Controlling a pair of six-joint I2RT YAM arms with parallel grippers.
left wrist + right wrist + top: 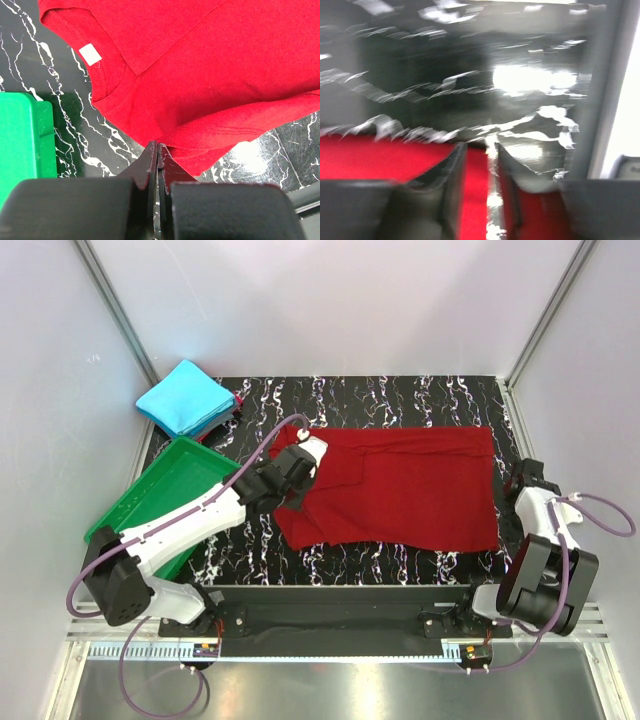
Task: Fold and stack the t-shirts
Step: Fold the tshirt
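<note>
I count more than two shirts on the black marbled table (400, 400). The red shirt (400, 485) lies flat across the middle, reaching nearly from one arm to the other, with some of the cloth doubled over on itself. The blue shirt (183, 397) is already a neat folded square, sitting at the far left corner, well apart from the red one. There is one green tray (165, 490), set along the left side of the table and near to the blue shirt. Two arms stand at the near edge, each with one pincer. The left pincer (157, 146) is closed tight, its two fingers pressed together with no gap. The tips sit right at the near hem of the red shirt, though I cannot tell whether any cloth is pinched between them. From its own camera I see the shirt's collar (100, 75) with one small white label (90, 54) inside, and a corner of the tray off to the left. The right pincer (479, 146) is over the red shirt's right edge. That picture is blurred, but its two fingers stand apart with a narrow gap and red cloth shows between them. I cannot tell whether they touch the cloth.
</note>
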